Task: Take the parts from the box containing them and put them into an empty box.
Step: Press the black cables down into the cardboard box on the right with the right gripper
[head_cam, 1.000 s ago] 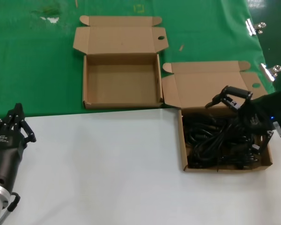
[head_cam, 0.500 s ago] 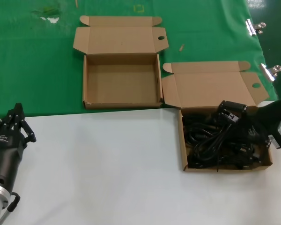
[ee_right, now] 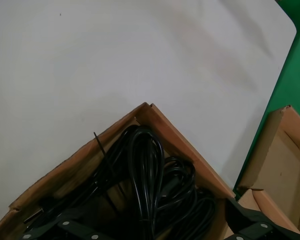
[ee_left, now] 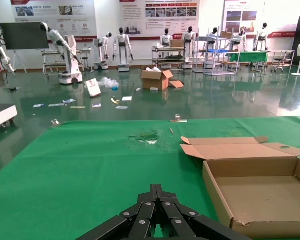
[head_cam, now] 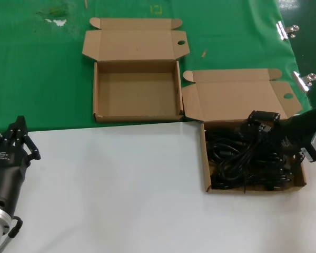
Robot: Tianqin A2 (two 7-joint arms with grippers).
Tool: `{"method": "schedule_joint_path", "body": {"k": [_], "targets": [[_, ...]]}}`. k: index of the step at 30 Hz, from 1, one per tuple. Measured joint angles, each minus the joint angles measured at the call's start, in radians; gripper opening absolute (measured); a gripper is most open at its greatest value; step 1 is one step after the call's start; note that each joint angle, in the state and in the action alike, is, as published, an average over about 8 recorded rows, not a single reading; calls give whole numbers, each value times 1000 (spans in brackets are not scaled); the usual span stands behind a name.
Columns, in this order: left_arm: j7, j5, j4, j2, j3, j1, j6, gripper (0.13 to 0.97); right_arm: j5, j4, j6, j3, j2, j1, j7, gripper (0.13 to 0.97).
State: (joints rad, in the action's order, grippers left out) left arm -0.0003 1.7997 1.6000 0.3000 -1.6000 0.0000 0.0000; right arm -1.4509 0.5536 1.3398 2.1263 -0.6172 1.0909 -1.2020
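Below right tool tips: cords

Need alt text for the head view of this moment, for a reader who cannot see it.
The right gripper reaches down into a cardboard box full of tangled black power cords, at the right edge of a white table. An empty open box sits farther back on a green cloth, and the left gripper rests idle at the near left.

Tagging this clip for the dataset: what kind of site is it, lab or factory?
Looks like a robotics lab or demo hall, not a production line. Behind the green-covered table stand rows of humanoid robots, display posters line the wall, and an open cardboard carton and scraps lie on the glossy floor.
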Motion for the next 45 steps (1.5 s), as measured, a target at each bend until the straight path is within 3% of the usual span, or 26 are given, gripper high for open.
{"method": "schedule_joint_path", "body": {"k": [4,13,30,39,45], "targets": [[0,0,0,0,0,0,0,140,-2,8,-4,-6,0,-11,3,896],[0,0,0,0,0,0,0,140,-7,48,-3,-14,-9,-40,15,767],[0,0,0,0,0,0,0,140,7,-12,-9,-13,-2,-27,-29,365],[0,0,0,0,0,0,0,140,10,-27,-12,-15,0,-28,-50,224],[0,0,0,0,0,0,0,140,4,-10,-10,-23,-4,-29,-30,211]]}}
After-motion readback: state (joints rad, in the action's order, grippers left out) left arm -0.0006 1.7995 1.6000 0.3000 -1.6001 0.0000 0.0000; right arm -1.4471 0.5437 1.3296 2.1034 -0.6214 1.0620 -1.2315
